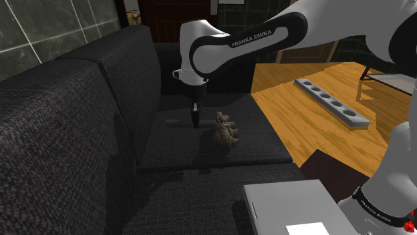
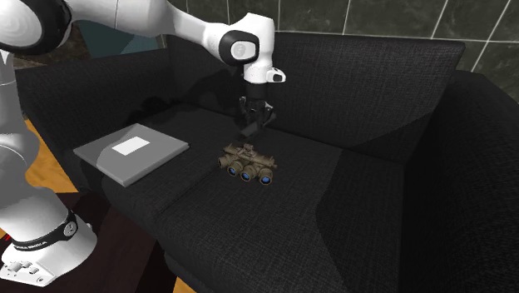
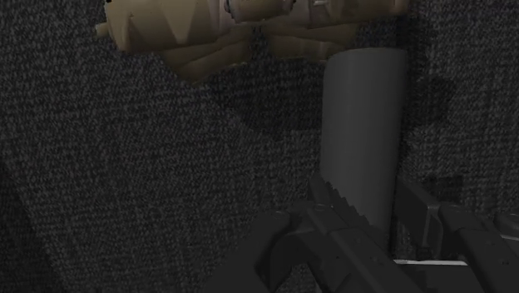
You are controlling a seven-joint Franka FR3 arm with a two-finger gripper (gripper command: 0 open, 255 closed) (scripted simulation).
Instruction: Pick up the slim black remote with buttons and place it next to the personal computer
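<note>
My gripper [image 1: 195, 107] [image 2: 253, 115] hangs over the dark sofa seat [image 1: 200, 150], shut on the slim remote [image 3: 364, 108]. In the wrist view the remote looks plain grey, clasped between both fingers and sticking out past them. It shows as a dark sliver under the hand [image 1: 195, 120] [image 2: 248, 131], just above the cushion. The computer is a closed grey laptop [image 1: 287, 207] [image 2: 133, 150] with a white label. It lies on the seat end nearest the stand, apart from the gripper.
Tan goggles with several lenses [image 1: 226, 130] [image 2: 245, 165] [image 3: 249, 25] lie on the seat right beside the remote's tip. The sofa backrest [image 1: 73, 113] rises along the shoulder view's left. A grey strip with round holes [image 1: 331, 100] lies on the wooden floor.
</note>
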